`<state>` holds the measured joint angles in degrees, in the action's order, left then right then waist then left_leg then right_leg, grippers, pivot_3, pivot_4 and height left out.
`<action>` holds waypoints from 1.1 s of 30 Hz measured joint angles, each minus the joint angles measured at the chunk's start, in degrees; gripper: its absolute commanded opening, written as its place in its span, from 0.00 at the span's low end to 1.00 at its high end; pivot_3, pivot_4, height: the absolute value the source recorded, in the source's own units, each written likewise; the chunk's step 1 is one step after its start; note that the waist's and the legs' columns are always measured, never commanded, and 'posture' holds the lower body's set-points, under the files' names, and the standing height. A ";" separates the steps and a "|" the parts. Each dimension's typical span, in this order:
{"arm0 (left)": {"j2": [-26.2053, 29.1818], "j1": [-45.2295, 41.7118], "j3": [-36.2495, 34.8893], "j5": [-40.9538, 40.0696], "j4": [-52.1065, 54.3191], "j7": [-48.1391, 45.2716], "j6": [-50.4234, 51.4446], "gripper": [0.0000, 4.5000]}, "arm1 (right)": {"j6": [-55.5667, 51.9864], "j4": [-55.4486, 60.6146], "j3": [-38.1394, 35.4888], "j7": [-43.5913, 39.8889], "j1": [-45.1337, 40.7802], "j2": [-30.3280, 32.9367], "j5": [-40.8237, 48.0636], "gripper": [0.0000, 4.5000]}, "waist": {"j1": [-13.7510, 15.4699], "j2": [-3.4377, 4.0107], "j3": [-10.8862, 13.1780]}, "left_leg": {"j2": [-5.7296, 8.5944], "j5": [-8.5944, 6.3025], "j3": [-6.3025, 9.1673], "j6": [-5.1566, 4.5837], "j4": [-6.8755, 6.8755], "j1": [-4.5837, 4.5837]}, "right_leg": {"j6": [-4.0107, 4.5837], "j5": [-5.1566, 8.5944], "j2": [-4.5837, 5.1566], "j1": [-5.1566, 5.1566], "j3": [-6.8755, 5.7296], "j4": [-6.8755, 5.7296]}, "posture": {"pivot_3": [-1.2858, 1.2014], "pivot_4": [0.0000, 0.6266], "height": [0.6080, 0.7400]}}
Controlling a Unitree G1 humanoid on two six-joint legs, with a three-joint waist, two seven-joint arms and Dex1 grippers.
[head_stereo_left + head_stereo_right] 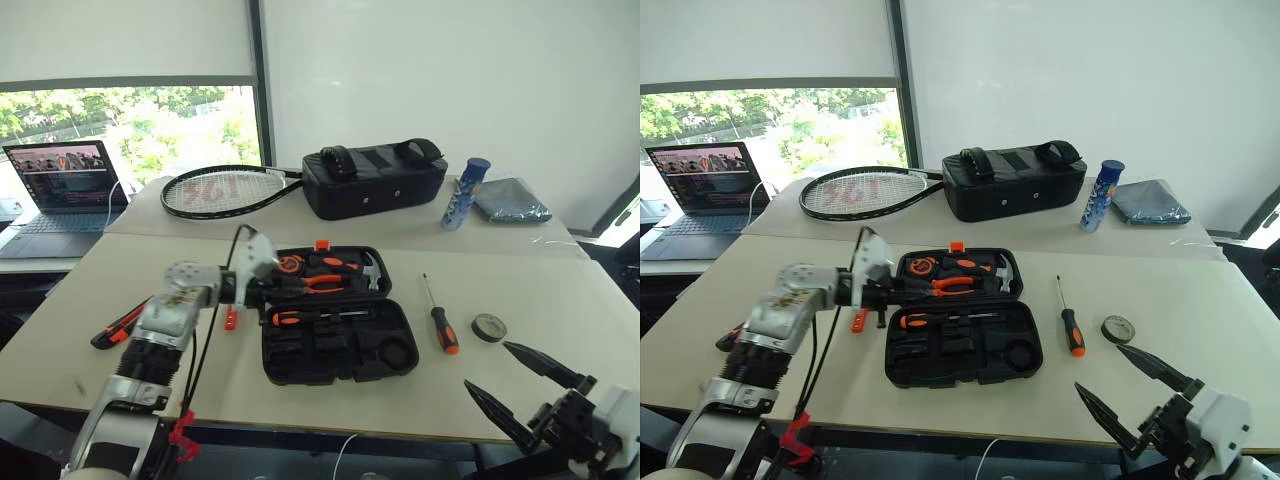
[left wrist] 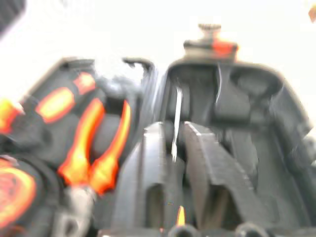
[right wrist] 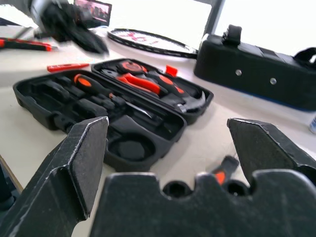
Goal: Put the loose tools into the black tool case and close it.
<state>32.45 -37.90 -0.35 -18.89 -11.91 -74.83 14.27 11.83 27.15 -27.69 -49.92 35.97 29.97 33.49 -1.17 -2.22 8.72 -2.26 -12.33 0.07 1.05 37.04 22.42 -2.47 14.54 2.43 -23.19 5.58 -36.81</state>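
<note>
Centrally on the table lies the black tool case, open, one screwdriver already in a slot. At its 9 o'clock edge hovers the left gripper, jaws slightly apart, holding nothing. Around 3 o'clock lie a second screwdriver and the tape roll. Near 4 o'clock, the right gripper stands with jaws wide apart, empty. The knife and slim orange tool lie at 9 o'clock.

Black tool case: matt moulded plastic with an orange plastic latch. Screwdriver, right of centre: bright metal shaft, rubbery black-and-orange handle. Surface: smooth, pale, matt laminate. Bag, upper centre: black woven fabric with small metal rivets. Right fingers: dull black plastic, flat-faced. Tape roll: grey, slightly glossy.
</note>
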 measured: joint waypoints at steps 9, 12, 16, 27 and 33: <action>12.15 8.06 -6.39 -3.48 -6.74 -10.26 -5.78 0.99 | -6.07 -3.42 -4.15 5.27 6.09 0.38 -7.78 1.00 | 0.11 0.00 0.02 | -0.02 0.01 -0.05 0.01 -0.04 -0.13 | 0.43 0.26 0.05 0.04 0.00 -0.02 | 0.52 0.24 1.00; 12.38 8.38 -7.37 -3.75 -7.51 -10.71 -6.55 0.99 | -15.92 -1.61 -3.76 9.52 4.28 2.95 -7.32 1.00 | 0.26 0.00 0.02 | -0.01 0.01 -0.09 0.02 -0.02 -0.11 | 0.44 0.26 0.08 0.04 0.02 -0.02 | 0.52 0.24 1.00; 11.02 9.43 -6.81 -5.84 -3.33 -11.38 -6.03 0.99 | -35.59 6.55 0.07 16.86 -7.97 11.59 -1.31 1.00 | -0.44 -0.03 0.03 | -0.08 0.02 -0.14 0.01 -0.02 -0.12 | 0.47 0.16 0.02 0.04 0.04 -0.04 | 0.52 0.24 1.00; 8.00 12.63 -3.92 -8.20 5.32 -8.33 -2.66 0.99 | -81.95 -3.70 17.92 35.56 -51.96 15.70 4.85 1.00 | -0.68 -0.16 0.15 | -0.10 0.00 0.01 -0.04 -0.03 0.76 | 0.38 -0.19 -0.07 -0.68 -0.04 0.07 | 0.52 0.24 1.00; 7.88 13.77 -3.96 -8.65 8.00 -6.96 -1.62 1.00 | -85.79 -9.65 25.35 34.53 -58.14 14.31 2.11 0.84 | -0.92 -0.16 0.15 | -0.01 -0.01 0.02 -0.07 0.02 1.18 | 0.34 -0.28 0.02 -1.09 -0.04 0.00 | 0.52 0.24 1.00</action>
<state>40.34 -24.13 -4.31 -27.54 -3.90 -81.79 12.65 -73.96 17.50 -2.34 -15.38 -22.16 44.28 35.60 -2.09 -2.38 8.87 -2.27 -12.33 0.10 0.98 37.06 23.61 -2.12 14.27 2.45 -24.29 5.54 -36.81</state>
